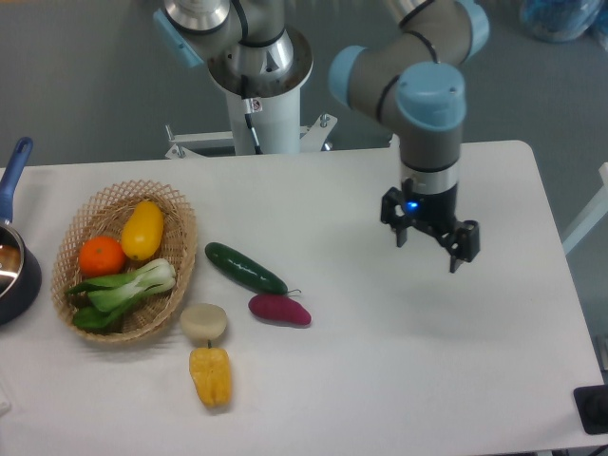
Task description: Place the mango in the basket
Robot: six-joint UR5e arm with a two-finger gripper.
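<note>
The smooth oval yellow mango with an orange blush (pixel 142 229) lies tilted inside the shallow oval tan wicker basket (pixel 174 206), toward its rear.

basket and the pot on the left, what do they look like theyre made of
Basket: woven wicker or a similar plant fibre, light tan and matte; the open crisscross weave shows along its rim and wall. Pot: probably metal with a dark, slightly glossy coating, judging by its smooth rounded side; only part is in frame. Its blue handle looks like plastic or coated metal, but that is unclear.
</note>
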